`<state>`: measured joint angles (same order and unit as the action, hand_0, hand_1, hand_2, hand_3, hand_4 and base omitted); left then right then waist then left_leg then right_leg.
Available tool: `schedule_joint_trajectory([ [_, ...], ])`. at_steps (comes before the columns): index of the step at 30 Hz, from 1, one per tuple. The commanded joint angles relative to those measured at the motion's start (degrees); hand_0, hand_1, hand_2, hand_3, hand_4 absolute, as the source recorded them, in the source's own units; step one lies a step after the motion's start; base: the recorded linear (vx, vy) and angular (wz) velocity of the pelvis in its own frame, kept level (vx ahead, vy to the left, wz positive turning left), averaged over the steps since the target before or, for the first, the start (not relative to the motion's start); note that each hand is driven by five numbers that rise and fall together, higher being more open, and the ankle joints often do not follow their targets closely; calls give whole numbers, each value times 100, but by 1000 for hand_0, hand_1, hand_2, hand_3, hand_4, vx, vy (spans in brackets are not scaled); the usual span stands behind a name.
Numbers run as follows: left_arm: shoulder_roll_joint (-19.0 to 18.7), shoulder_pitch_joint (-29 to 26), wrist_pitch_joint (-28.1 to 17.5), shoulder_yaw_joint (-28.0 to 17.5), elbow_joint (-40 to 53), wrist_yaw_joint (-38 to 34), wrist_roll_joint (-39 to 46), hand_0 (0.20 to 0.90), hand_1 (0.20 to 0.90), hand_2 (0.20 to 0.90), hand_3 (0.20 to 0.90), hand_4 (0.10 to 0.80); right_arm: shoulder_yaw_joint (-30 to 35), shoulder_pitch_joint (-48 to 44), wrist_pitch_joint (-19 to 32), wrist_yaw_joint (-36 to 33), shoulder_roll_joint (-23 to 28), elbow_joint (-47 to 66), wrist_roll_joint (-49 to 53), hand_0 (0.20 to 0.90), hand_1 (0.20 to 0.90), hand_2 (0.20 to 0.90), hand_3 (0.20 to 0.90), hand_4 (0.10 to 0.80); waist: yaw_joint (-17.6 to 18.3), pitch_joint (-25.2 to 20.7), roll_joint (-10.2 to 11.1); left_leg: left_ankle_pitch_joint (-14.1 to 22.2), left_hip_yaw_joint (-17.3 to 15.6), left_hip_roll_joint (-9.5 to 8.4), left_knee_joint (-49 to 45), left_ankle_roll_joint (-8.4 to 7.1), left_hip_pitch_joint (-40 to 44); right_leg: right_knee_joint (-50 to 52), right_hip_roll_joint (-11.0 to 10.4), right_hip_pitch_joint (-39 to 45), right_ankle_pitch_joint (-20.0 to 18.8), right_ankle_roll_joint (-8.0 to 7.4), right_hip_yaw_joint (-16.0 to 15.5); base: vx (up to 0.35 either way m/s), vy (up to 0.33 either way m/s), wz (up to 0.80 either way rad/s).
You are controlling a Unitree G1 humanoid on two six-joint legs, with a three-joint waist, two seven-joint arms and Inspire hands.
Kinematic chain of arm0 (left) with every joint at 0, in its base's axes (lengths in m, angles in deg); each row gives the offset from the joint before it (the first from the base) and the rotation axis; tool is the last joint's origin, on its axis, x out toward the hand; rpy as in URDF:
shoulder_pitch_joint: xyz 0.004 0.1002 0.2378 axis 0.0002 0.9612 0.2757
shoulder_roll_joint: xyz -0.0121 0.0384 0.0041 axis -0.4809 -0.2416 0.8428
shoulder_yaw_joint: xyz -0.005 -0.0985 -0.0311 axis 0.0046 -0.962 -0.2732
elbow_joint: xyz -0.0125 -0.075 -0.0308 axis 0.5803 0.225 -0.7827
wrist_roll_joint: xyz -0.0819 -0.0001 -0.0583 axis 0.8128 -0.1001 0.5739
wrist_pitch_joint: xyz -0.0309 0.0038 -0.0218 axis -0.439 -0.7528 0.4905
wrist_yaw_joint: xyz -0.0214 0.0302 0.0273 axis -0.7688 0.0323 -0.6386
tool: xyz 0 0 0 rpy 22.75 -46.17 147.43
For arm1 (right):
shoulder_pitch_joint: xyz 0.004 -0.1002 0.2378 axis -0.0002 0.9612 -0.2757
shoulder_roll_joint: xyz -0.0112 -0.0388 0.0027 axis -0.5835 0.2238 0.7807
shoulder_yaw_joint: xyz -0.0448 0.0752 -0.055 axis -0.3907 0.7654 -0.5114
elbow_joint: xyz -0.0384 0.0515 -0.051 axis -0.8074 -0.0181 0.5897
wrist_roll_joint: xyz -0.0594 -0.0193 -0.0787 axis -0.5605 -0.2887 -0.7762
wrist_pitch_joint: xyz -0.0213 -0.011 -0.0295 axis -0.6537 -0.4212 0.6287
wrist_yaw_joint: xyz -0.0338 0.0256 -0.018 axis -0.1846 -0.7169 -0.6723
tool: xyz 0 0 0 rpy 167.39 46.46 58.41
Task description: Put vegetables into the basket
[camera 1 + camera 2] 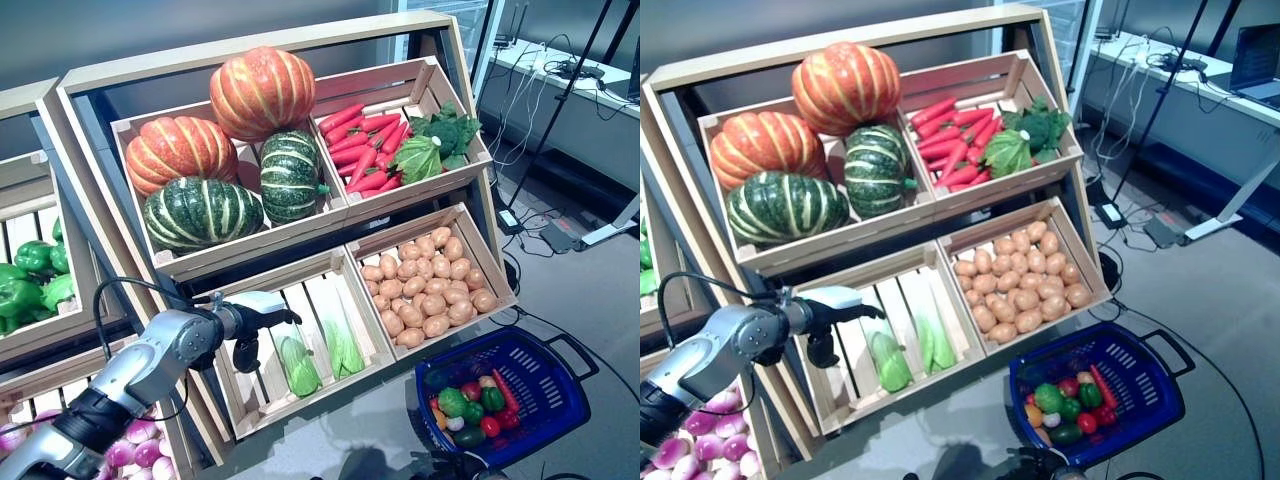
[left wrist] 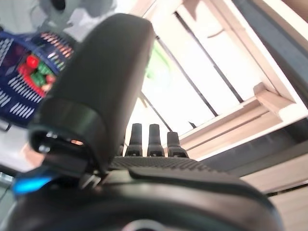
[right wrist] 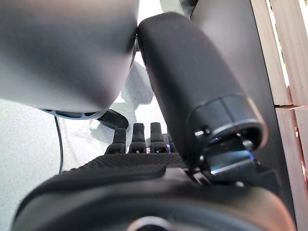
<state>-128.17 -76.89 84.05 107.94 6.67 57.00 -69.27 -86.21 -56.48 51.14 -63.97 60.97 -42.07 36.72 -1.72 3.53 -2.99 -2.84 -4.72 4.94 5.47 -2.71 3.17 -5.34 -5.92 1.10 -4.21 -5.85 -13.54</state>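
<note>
Left eye view: left robot hand (image 1: 262,318) fingers straight, empty, reaching into wooden slatted crate (image 1: 372,352) toward pale green cabbages (image 1: 299,365); blue plastic basket (image 1: 548,372) already part-filled (peppers, tomatoes); right robot hand (image 3: 144,137) open, idle

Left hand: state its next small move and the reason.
Probably reach further into the lower-left crate toward the nearer green vegetable. The left hand hovers open and empty at the crate's upper left corner, apart from the vegetable, while the blue basket waits below right.
</note>
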Motion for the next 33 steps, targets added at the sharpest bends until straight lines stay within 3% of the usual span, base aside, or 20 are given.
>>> schedule_joint_trajectory([
  [1,-472,-1047,-155,17,236,-451,-606,900,900,900,900,800,-29,-20,221,184,256,-61,91,900,900,900,900,800,24,7,222,169,170,142,-47,-186,-115,34,-219,316,210,-306,1,0,0,0],
  [4,-450,-1014,-131,102,21,-1317,-815,900,900,900,900,800,-43,-29,247,167,295,-14,135,900,900,900,900,800,44,91,236,143,139,158,-47,-205,-161,34,-184,264,205,-286,1,0,0,0],
  [9,-385,-1041,-597,252,-649,-3314,-1109,900,900,900,900,800,-65,-256,338,123,446,-23,221,900,900,900,900,800,51,477,200,27,137,182,-125,-219,-395,351,-109,-61,306,-127,57,-111,15,0],
  [13,-244,-1113,-838,488,-1158,-4450,-1373,900,900,900,900,800,-110,-441,385,103,564,25,303,900,900,900,900,800,71,795,199,6,175,180,-352,-245,-644,565,-87,-284,357,-49,133,-130,20,1],
  [21,258,-1978,-931,1149,-2953,-6694,-1940,900,900,900,900,800,-335,-997,749,-42,815,223,687,900,900,900,900,800,185,1589,226,-51,175,133,-993,-351,-1463,1106,57,-874,577,147,270,-148,17,2],
  [27,409,-2549,-1069,1373,-3836,-7676,-2272,900,900,900,900,800,-445,-1404,882,-189,933,546,979,900,900,900,900,800,277,2097,275,-86,197,124,-1584,-405,-2288,1698,162,-1614,725,264,395,-133,-2,3],
  [33,299,-3099,-1139,1641,-4381,-7981,-2569,900,900,900,900,800,-516,-1838,772,-412,1044,909,1358,900,900,900,900,800,326,2441,411,-9,200,106,-2205,-363,-3112,2419,222,-2468,868,314,480,-153,-16,-2],
])
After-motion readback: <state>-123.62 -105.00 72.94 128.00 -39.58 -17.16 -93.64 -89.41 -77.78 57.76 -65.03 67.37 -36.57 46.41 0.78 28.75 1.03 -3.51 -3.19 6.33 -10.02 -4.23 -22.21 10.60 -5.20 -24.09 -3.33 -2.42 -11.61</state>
